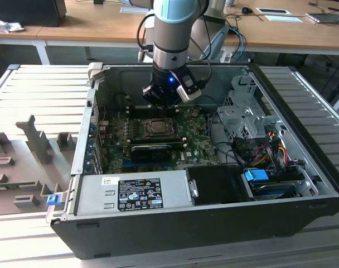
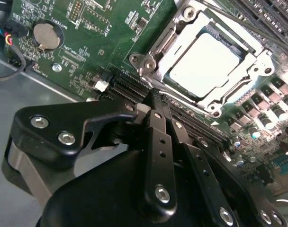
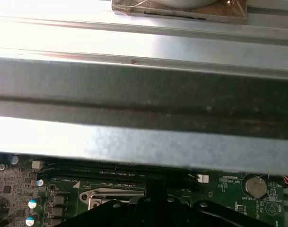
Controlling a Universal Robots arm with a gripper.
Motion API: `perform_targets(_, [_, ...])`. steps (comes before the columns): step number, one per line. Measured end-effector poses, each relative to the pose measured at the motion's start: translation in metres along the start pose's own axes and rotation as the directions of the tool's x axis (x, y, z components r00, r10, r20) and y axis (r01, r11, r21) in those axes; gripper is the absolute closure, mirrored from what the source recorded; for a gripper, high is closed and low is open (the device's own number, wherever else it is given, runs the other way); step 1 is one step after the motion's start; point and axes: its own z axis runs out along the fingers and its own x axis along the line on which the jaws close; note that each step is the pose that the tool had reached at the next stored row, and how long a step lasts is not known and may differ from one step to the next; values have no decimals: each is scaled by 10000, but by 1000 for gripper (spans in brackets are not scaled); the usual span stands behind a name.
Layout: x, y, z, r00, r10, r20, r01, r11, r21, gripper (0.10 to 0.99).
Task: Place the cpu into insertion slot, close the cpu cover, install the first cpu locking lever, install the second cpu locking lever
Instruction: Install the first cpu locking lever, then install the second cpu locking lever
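One cpu [image 2: 208,64] sits flat in the slot [image 2: 257,59], its pale silver top showing through the square window of the cover [image 2: 170,45], which I see lying down over the socket in the second wrist view. From the exterior view I make out the same socket as a dark square [image 1: 156,128] on the green board [image 1: 116,128], with the metal frame around it. I cannot tell from these views whether either locking lever is latched.

My hand [image 2: 156,101] hangs just beside the socket, over the long black card slots next to it, and its black fingers [image 2: 158,137] look brought together with nothing between them. In the exterior view the hand [image 1: 161,106] sits low inside the open case [image 1: 175,234], directly above the far edge of the socket, with the arm [image 1: 172,33] rising straight up from it and a blue light glowing on the wrist.

Going outward from the socket: a round coin battery [image 2: 46,36] lies on the board well apart from it, and I see that battery again in the first wrist view [image 3: 254,185], beyond a broad grey metal rail of the case [image 3: 144,99]. A long black card [image 1: 153,148] lies on the board just beside the socket on the near side. Further out, the grey power supply [image 1: 130,192] with its label fills the case's near edge, and drive cages with coloured cables [image 1: 267,153] stand to the exterior view's right of the socket. Case and all rest on a ribbed grey tabletop [image 1: 30,89], with wooden desks behind.
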Motion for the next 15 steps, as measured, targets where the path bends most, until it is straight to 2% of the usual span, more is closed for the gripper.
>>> perform_targets(15, [5, -57, -7, 10000, 1, -3, -1, 10000, 28, 980])
